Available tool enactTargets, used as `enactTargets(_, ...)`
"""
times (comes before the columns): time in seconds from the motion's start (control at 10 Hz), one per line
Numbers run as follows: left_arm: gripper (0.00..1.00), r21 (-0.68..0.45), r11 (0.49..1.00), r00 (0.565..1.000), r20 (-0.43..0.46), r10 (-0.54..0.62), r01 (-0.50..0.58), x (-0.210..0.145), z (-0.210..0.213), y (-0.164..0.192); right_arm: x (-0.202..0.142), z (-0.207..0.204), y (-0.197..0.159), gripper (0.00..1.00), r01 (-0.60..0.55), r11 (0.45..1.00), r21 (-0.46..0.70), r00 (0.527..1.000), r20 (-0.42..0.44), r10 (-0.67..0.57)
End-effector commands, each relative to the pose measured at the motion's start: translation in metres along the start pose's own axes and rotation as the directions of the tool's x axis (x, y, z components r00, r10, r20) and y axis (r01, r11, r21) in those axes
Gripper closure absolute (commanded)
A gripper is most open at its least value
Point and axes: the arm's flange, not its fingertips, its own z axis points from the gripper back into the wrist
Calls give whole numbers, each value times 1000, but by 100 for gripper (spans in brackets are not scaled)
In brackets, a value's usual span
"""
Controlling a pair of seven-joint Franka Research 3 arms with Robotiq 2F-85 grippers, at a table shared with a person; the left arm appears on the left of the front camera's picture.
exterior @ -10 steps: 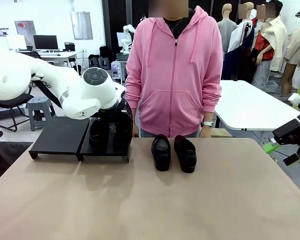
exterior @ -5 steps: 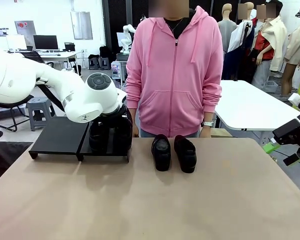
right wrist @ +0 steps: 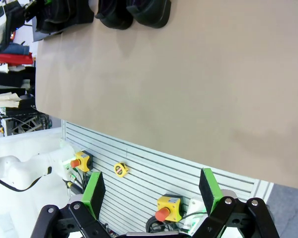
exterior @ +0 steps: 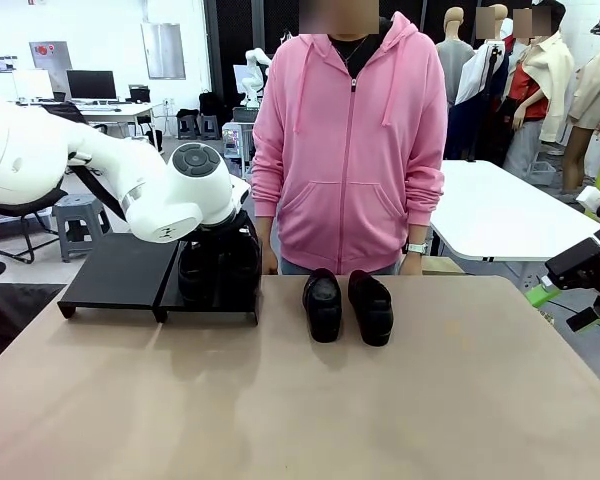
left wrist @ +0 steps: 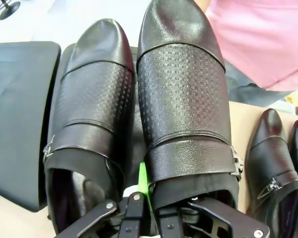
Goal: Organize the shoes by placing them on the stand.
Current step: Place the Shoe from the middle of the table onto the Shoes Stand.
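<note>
Directly behind the table point(exterior: 400, 400) stands a person in a pink hoodie point(exterior: 350, 150), close to two loose shoes point(exterior: 323, 303) lying side by side near the far edge. Left of them sits the stand point(exterior: 115, 272), its left panel bare. Two more shoes are at its right panel, largely hidden by the left arm point(exterior: 170, 195), which arches over them. The left gripper point(left wrist: 143, 191) is pinched on the inner side wall of the held shoe point(left wrist: 184, 99), just beside the neighbouring shoe point(left wrist: 94, 94). The right gripper point(right wrist: 151, 191) hangs off the table's right edge, jaws spread and holding nothing.
</note>
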Motion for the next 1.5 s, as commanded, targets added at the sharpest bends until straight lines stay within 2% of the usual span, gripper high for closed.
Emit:
enactTargets(0.0,39,17,1000,1000,24,17,-18,2,7,5,3,1,2,0,0,1000,22,1000,1,0)
enactTargets(0.1,0,18,1000,999,30,18,-18,1,8,5,3,1,2,0,0,1000,22,1000,1,0)
enactTargets(0.3,0,5,1000,999,47,21,-21,0,15,6,3,1,2,0,0,1000,22,1000,1,0)
enactTargets(0.5,0,-30,999,997,72,15,-13,-4,43,12,3,1,2,0,0,1000,22,1000,1,0)
enactTargets(0.6,0,-13,1000,996,86,9,-8,-9,70,18,3,1,2,0,0,1000,22,1000,1,0)
enactTargets(0.8,0,-26,999,999,-8,-44,44,-31,142,41,3,1,2,0,0,1000,22,1000,1,0)
enactTargets(0.9,0,-84,993,990,-102,-96,88,-45,175,57,3,1,2,0,0,1000,22,1000,1,0)
enactTargets(1.0,0,-218,965,968,-169,-186,147,-62,205,79,3,1,2,0,0,1000,22,1000,1,0)
enactTargets(1.1,0,-334,937,955,-233,-185,100,-79,229,103,3,1,2,0,0,1000,22,1000,1,0)
enactTargets(1.2,0,-421,894,925,-261,-278,150,-99,248,135,3,1,2,0,0,1000,22,1000,1,0)
enactTargets(1.4,0,-529,832,904,-255,-345,168,-111,259,194,3,1,2,0,0,1000,22,1000,1,0)
